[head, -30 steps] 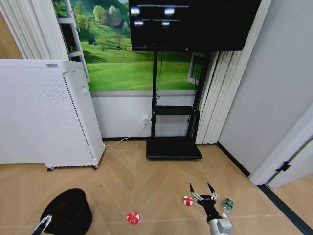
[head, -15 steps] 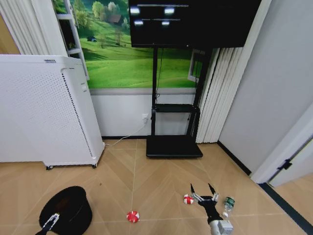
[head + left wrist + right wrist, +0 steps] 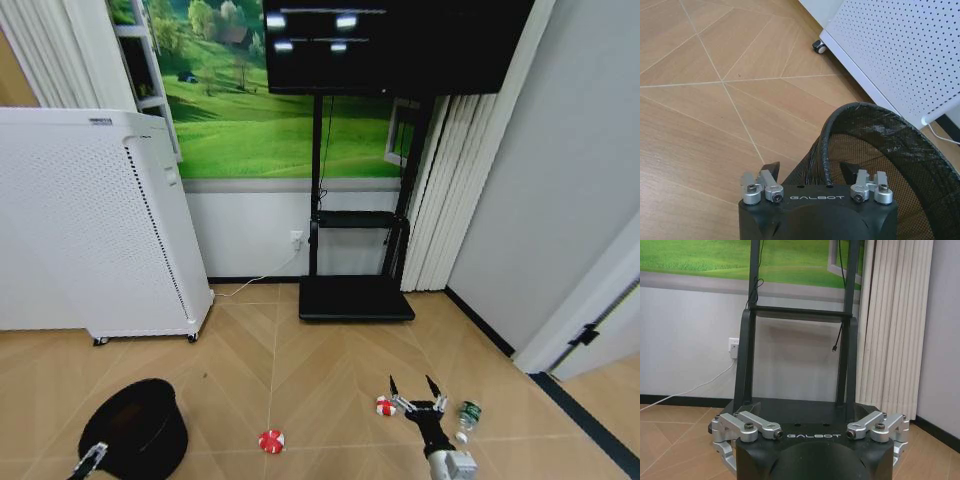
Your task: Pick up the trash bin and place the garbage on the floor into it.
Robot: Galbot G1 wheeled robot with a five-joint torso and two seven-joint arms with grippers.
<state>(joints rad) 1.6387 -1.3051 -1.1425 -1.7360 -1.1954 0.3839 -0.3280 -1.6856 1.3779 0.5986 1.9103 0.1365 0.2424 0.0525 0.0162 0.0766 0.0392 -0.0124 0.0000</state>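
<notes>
The trash bin [image 3: 138, 428], a round black mesh basket, stands on the floor [image 3: 300, 380] at my lower left. My left gripper [image 3: 90, 461] is at its near rim. In the left wrist view the fingers [image 3: 771, 169] stand open, one outside and one inside the bin rim [image 3: 826, 150], with wide gaps. My right gripper [image 3: 412, 384] hangs open over the floor at lower right. One red-and-white lump [image 3: 384, 406] lies just left of it and a green bottle [image 3: 467, 414] just right. Another red-and-white lump [image 3: 271, 441] lies between the bin and my right gripper.
A tall white perforated appliance on wheels [image 3: 95, 230] stands behind the bin, close to it [image 3: 900, 55]. A black TV stand [image 3: 356, 298] sits against the back wall [image 3: 795, 365]. A dark strip [image 3: 580, 425] runs along the floor at the right.
My left gripper reached a little over the bin half a second ago and has drawn back to the near rim. The right arm and the garbage have not moved.
</notes>
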